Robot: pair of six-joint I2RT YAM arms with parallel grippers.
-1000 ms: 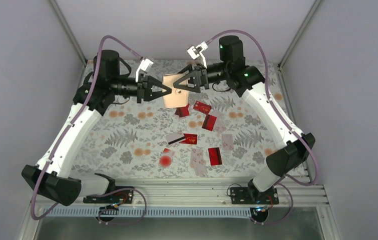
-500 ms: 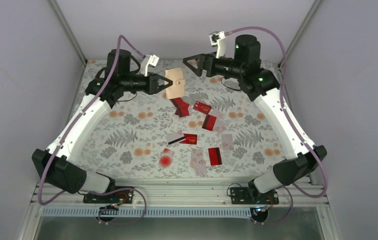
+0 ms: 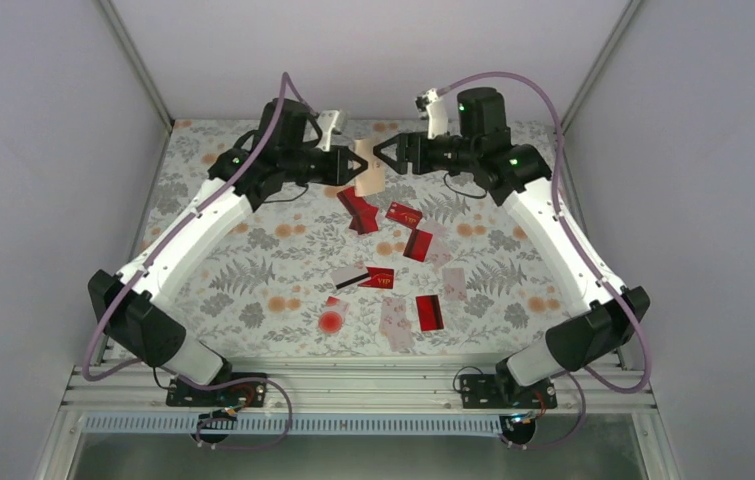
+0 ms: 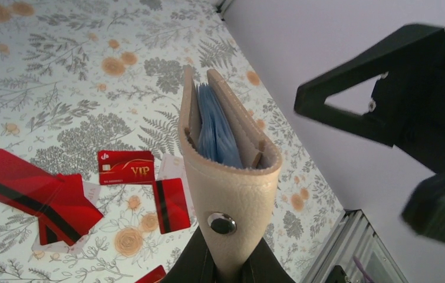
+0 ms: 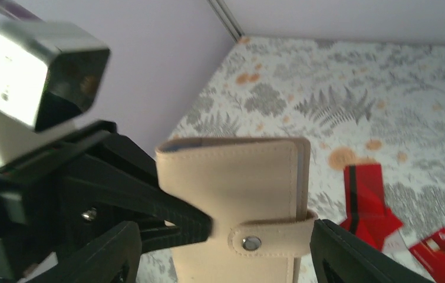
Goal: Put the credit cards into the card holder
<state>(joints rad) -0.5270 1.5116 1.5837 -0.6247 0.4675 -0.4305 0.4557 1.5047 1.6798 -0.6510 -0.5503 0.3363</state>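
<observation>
Above floral tabletop (image 3: 253,270), left claw (image 3: 345,172) pinches card holder (image 3: 371,178), just before the spread right claw (image 3: 387,157).

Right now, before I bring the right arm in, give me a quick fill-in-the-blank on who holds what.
1. The left hand is shut on the ____.
2. The right hand has its jaws ____ and holds nothing.
3. The card holder, lifted edge-up, shows a light ____ lining.
4. The credit cards lie scattered on the ____.

Missing words: card holder; open; blue; table.
</observation>
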